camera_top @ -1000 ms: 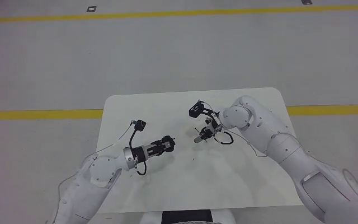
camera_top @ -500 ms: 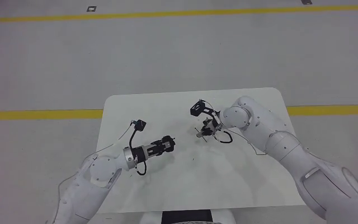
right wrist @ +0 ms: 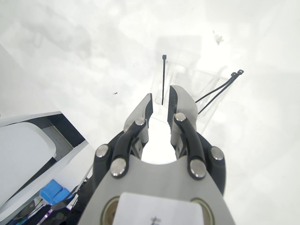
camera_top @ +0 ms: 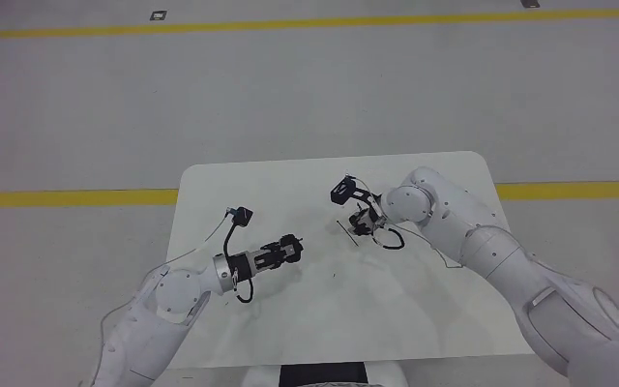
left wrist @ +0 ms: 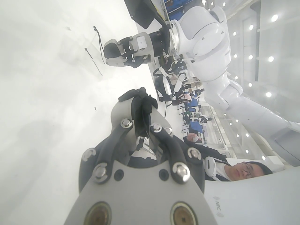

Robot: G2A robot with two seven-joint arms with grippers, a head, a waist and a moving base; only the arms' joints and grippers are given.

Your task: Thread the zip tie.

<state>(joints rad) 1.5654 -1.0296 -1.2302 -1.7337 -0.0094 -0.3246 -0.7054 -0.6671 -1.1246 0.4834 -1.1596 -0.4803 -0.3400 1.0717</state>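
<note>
A black zip tie (right wrist: 163, 78) lies on the white table (camera_top: 426, 300), head pointing away from my right gripper (right wrist: 161, 99). That gripper is open, and the tie's tail end sits in the gap between its fingertips without being pinched. In the top view the tie (camera_top: 345, 232) lies just beside the right gripper (camera_top: 360, 224). My left gripper (left wrist: 140, 101) is shut, hovering low over the table's left half (camera_top: 290, 250), pointing toward the right gripper (left wrist: 110, 56). I cannot tell whether anything thin is held between its black pads.
Two more black zip ties (right wrist: 219, 87) lean in a clear plastic holder (right wrist: 206, 80) beside the right gripper. A dark flat panel (left wrist: 140, 8) is beside the right arm. Small specks (right wrist: 219, 39) dot the tabletop.
The right gripper has drawn back toward the table's far right, and the zip tie it was over now lies on the table in front of it. The left arm has stayed still.
</note>
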